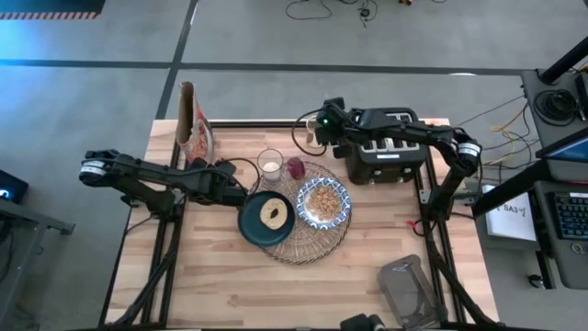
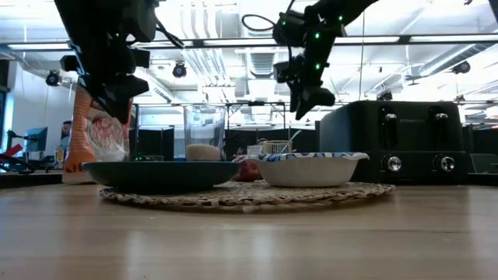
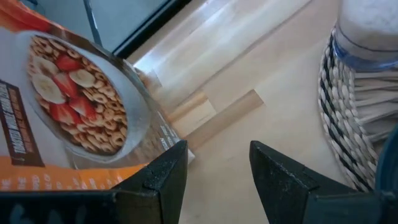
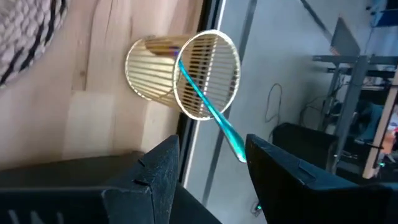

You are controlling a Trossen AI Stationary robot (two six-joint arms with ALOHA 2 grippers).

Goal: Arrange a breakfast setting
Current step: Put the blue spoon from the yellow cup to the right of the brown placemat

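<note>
Already on the mat [image 1: 308,241]: plate [image 1: 266,219] at 9 o'clock, filled bowl [image 1: 323,201] at 3, glass [image 1: 270,164] at 11; spoon [image 4: 214,117] left in its holder [image 4: 180,73], right gripper [image 1: 319,125] spread above; left gripper [image 1: 234,190] spread, empty

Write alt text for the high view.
A placemat mid-table holds a teal plate and cereal bowl, glass beside. Left hand hovers by the plate; right hand hangs near the toaster.
</note>
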